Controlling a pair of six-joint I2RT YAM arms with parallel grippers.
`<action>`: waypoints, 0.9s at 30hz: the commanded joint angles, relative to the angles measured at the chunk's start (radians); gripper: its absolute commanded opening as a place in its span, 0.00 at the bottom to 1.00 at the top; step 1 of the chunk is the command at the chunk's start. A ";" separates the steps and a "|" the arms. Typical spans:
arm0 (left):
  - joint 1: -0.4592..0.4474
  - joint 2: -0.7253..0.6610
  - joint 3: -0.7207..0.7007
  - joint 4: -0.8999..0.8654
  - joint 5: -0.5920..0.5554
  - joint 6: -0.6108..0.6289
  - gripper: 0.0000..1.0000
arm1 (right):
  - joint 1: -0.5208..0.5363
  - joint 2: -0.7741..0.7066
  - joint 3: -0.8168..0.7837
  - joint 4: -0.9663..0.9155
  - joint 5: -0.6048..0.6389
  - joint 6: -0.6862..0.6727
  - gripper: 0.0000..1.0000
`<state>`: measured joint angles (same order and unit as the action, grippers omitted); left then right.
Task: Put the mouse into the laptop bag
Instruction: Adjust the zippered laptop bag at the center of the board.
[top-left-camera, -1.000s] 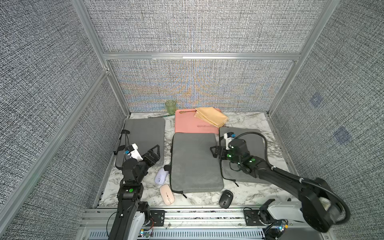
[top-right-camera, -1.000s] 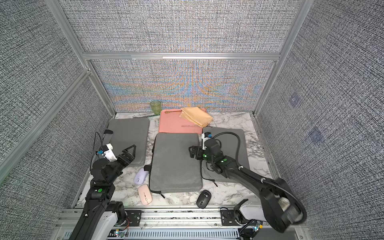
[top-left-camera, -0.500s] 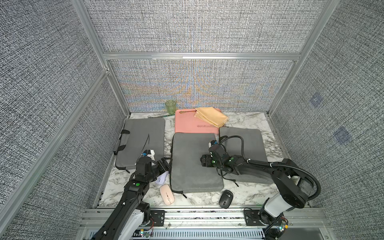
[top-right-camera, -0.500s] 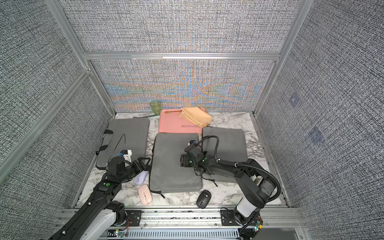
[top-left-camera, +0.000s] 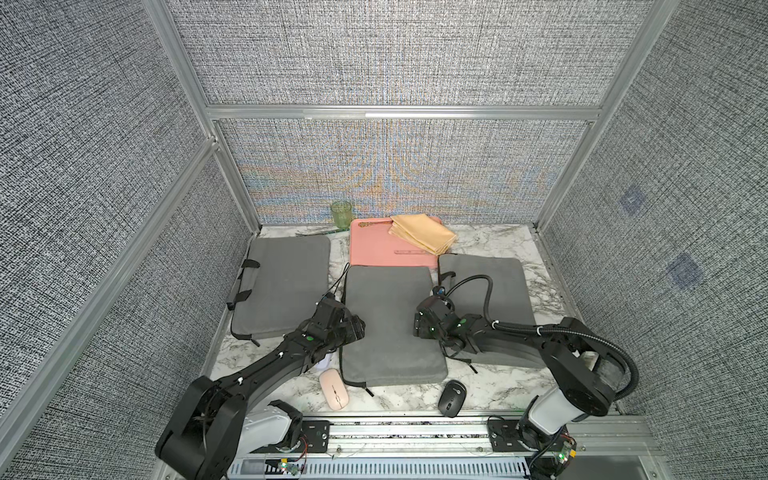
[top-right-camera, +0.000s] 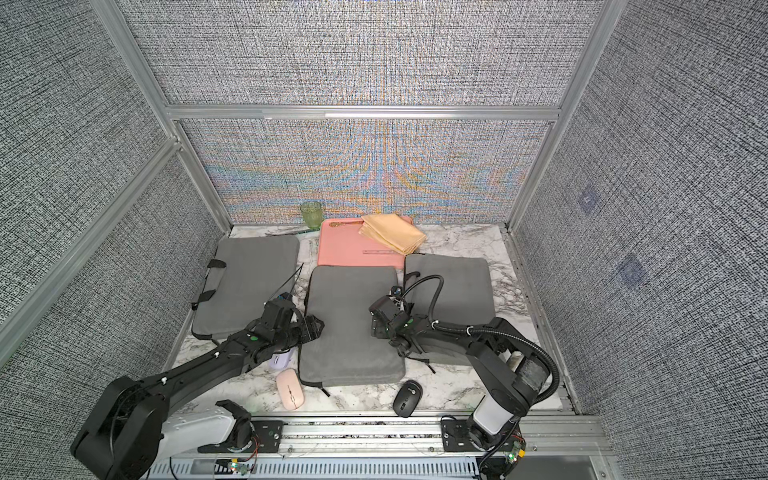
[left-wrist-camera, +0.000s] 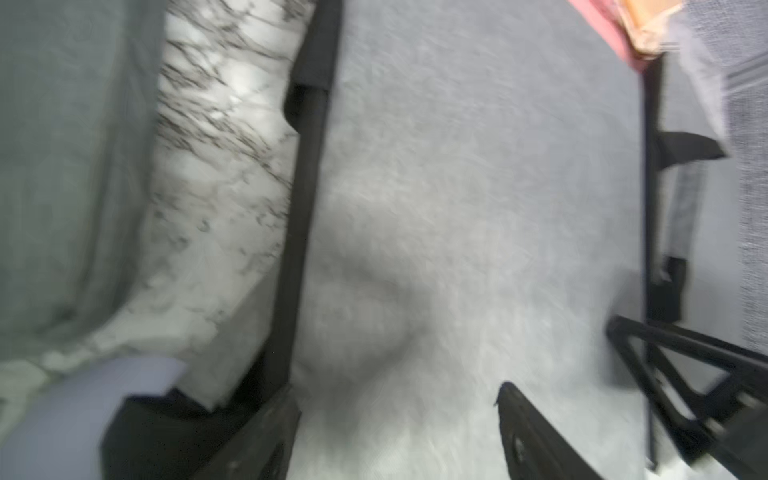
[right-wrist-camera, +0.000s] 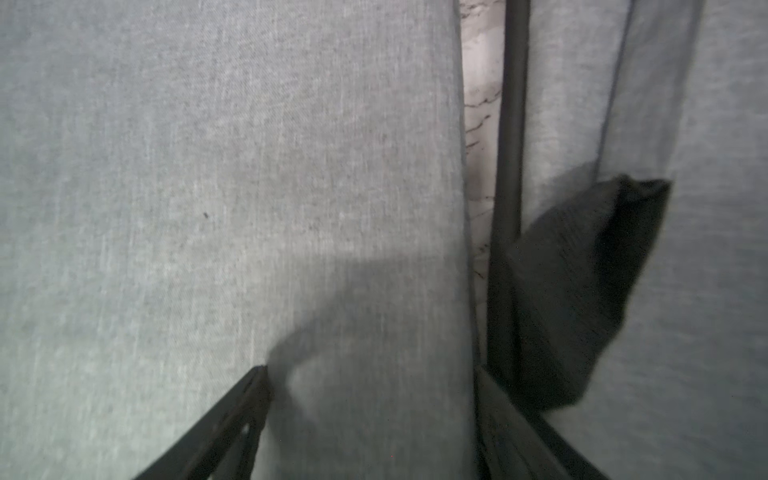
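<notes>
Left gripper (left-wrist-camera: 399, 432) jaws wide, empty, laptop bag (left-wrist-camera: 457, 208) fabric between them. Right gripper (right-wrist-camera: 374, 415) jaws wide, empty, straddling its edge.

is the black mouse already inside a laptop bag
No, the black mouse lies on the marble table in front of the middle grey laptop bag.

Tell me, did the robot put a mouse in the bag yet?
Not yet. Done: nothing; the pink mouse, the black mouse and the lilac mouse all lie on the table. In hand: the left gripper and right gripper, both open and empty, are at the middle grey bag's two sides. To do: pick a mouse up and slip it in.
</notes>
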<state>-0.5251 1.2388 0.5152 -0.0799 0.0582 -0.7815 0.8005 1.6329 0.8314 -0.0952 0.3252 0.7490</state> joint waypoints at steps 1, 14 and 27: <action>0.000 0.093 0.038 0.037 -0.034 0.035 0.76 | -0.020 0.029 0.013 -0.033 0.029 0.003 0.76; -0.005 0.474 0.317 0.175 0.147 0.039 0.62 | -0.243 0.109 0.041 0.111 -0.156 -0.110 0.42; -0.045 -0.010 0.245 -0.093 -0.060 0.070 0.99 | -0.176 -0.038 0.178 -0.104 -0.049 -0.161 0.59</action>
<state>-0.5617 1.3499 0.7940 -0.1020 0.0528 -0.7357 0.5976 1.6249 1.0092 -0.1234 0.2295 0.5976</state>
